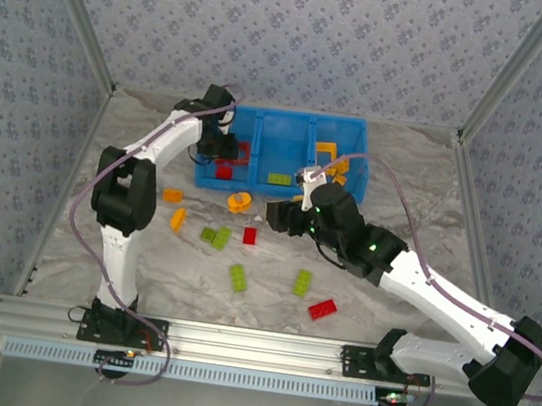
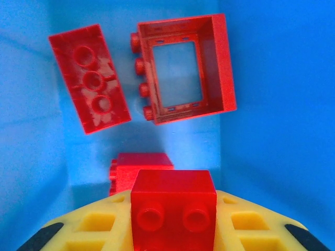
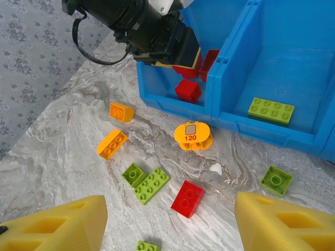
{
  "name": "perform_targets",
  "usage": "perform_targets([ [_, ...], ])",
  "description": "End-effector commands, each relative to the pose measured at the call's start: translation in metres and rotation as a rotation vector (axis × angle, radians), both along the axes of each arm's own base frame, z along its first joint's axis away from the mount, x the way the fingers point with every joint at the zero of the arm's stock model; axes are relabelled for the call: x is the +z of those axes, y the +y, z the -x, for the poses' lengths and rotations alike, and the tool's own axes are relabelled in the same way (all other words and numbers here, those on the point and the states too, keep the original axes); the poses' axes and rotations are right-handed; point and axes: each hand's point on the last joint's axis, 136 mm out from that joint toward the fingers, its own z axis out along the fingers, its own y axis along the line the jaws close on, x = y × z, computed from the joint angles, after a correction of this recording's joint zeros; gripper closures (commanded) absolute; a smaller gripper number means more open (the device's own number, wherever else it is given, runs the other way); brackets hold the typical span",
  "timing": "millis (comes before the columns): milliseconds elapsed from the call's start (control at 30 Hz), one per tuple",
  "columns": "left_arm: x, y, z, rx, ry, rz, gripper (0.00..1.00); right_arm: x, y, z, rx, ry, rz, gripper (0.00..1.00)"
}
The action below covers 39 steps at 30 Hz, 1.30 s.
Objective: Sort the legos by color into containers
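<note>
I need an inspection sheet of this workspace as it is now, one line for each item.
Surface: marbled table, with bricks scattered before the tray.
Job's things: blue tray; left compartment holds a flipped red brick and a red frame; the middle one holds a green brick; the right one holds orange pieces. On the table lie a loose red brick, loose orange bricks, loose green bricks and a round orange piece marked 120.
Clutter: nothing seen.
Grippers: left gripper above the left compartment, fingers shut on a held red brick; right gripper open above the table.
Cables: left cable follows its arm; right cable arcs past the tray's right end.
Surroundings: patterned walls; metal rail at the near edge.
</note>
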Motion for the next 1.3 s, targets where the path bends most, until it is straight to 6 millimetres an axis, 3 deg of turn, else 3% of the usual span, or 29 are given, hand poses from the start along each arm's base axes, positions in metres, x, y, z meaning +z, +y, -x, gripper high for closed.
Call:
perform_targets([
  [0, -0.002, -0.011, -0.004, 0.021, 0.015, 0.081, 0.68, -0.005, -0.005, -0.005, -0.041, 0.022, 0.004, 0.32],
  [367, -0.023, -0.014, -0.003, 0.064, 0.065, 0.152, 0.63, -0.028, -0.016, -0.003, -0.083, 0.088, 0.044, 0.32],
  [667, -0.021, -0.015, 0.000, 0.069, 0.071, 0.165, 0.47, -0.041, -0.028, -0.004, -0.132, 0.115, 0.094, 0.31],
  [867, 0.015, -0.008, 0.001, 0.091, -0.008, 0.162, 0.43, -0.065, -0.064, 0.002, -0.287, 0.211, 0.215, 0.28],
  [1000, 0.058, 0.000, 0.006, 0.127, -0.127, 0.166, 0.42, -0.093, -0.072, 0.011, -0.326, 0.297, 0.265, 0.29],
  [1167, 0.116, 0.003, 0.050, 0.132, -0.282, 0.141, 0.38, -0.116, -0.061, -0.009, -0.348, 0.344, 0.287, 0.29],
  [1267, 0.151, -0.013, 0.096, 0.064, -0.415, 0.107, 0.35, -0.137, -0.052, -0.032, -0.373, 0.380, 0.291, 0.24],
])
